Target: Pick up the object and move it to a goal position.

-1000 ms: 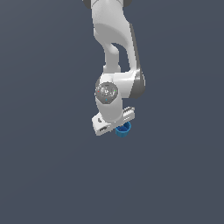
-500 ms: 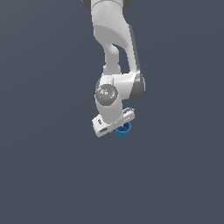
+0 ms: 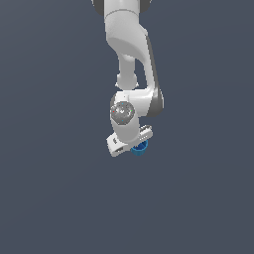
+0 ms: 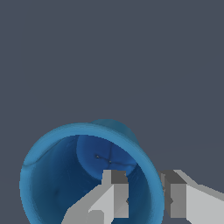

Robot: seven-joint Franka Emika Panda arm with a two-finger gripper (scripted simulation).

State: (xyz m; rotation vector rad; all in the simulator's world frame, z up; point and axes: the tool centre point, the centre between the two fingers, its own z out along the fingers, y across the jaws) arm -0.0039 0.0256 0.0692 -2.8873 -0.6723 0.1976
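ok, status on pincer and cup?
Pincer shut on blue cup, one finger inside the rim, one outside. Nothing else in view.

No readable text, labels or numbers anywhere I can see: nothing on my arm, nothing on what I'm gripping.
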